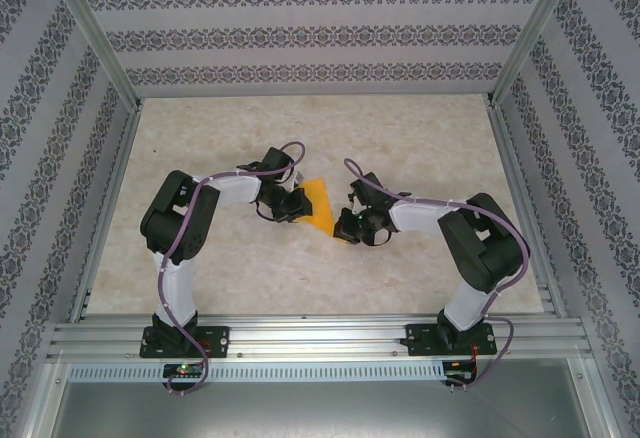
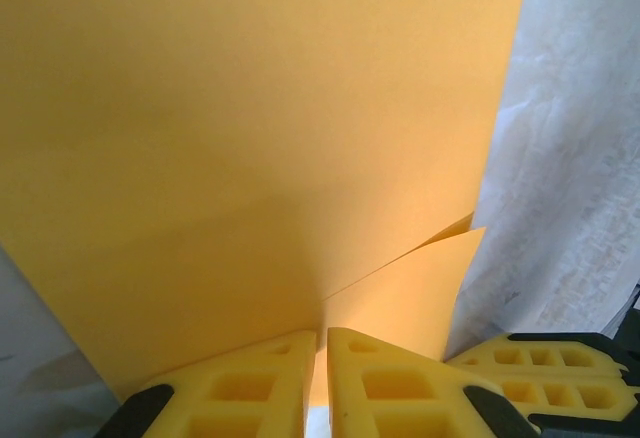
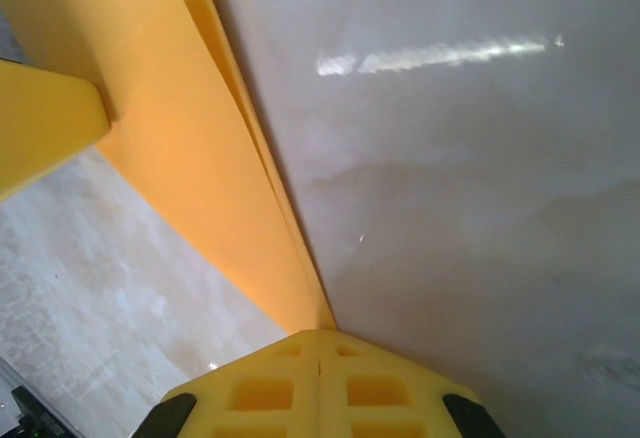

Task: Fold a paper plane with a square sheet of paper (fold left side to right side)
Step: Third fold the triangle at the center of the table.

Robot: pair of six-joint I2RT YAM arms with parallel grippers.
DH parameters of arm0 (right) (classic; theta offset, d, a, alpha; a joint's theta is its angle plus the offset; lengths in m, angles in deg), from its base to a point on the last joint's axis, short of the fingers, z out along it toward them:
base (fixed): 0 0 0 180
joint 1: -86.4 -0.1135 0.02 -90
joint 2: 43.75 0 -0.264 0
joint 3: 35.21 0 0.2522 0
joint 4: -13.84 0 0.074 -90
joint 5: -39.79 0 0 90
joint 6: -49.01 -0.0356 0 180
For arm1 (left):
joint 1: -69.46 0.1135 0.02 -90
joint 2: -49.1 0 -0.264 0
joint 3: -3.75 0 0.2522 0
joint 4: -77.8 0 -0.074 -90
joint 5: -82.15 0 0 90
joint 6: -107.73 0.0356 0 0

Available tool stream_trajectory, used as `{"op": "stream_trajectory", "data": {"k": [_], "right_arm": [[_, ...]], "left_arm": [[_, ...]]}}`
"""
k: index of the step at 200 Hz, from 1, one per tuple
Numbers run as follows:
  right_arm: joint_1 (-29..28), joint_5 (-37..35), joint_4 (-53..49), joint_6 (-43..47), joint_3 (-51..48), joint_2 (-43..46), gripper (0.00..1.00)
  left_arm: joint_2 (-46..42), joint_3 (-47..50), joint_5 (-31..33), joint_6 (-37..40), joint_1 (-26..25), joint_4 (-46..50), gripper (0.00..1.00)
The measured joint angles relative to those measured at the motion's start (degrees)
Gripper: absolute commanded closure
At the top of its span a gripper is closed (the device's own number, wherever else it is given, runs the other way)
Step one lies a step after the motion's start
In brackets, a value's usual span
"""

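Observation:
The orange sheet of paper is lying between my two grippers at mid-table, showing as a narrow pointed shape with two layers. My left gripper is slightly open at its left side. In the left wrist view the paper runs down into the thin slit between the yellow fingertips, and its layers part just above them. My right gripper is shut on the paper's lower right corner. In the right wrist view the layered edge of the paper runs straight into the closed seam.
The pale marbled table stretches out on all sides of the paper. Aluminium rails run along the near edge and up the sides, with patterned walls behind. The right gripper's fingers show at the lower right of the left wrist view.

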Motion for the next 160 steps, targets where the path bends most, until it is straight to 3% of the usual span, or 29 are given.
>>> {"op": "stream_trajectory", "data": {"k": [79, 113, 160], "right_arm": [[1.14, -1.66, -11.78, 3.91, 2.60, 8.94, 0.97], [-1.25, -1.51, -9.46, 4.09, 9.05, 3.76, 0.97], [-3.67, -1.51, -8.76, 3.69, 10.36, -4.90, 0.98]], "left_arm": [[0.00, -0.17, 0.04, 0.04, 0.00, 0.22, 0.85], [0.00, -0.28, 0.22, 0.04, 0.00, 0.39, 0.85], [0.02, -0.59, 0.63, 0.04, -0.24, 0.81, 0.85]]}}
